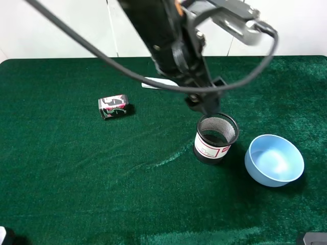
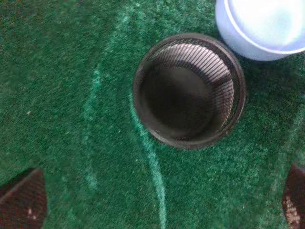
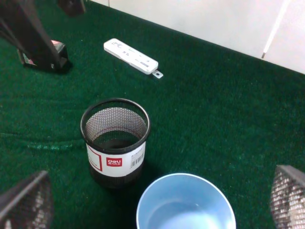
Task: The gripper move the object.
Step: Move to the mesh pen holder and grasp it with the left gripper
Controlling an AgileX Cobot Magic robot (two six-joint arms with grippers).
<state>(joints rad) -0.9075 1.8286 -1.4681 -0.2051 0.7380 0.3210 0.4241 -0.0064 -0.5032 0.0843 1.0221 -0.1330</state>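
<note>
The black wire-mesh cup with its white red-bordered label stands upright on the green cloth. My left gripper, at the end of the bulky black arm, hangs just behind and above the cup's rim. In the left wrist view I look straight down into the empty cup; my left gripper is open, its fingertips wide apart and off the cup. My right gripper is open and empty, back from the cup.
A light blue bowl sits close to the right of the cup. A small black-and-pink can lies to the left. A white flat device lies behind the cup. The arm and its cables cross the upper middle.
</note>
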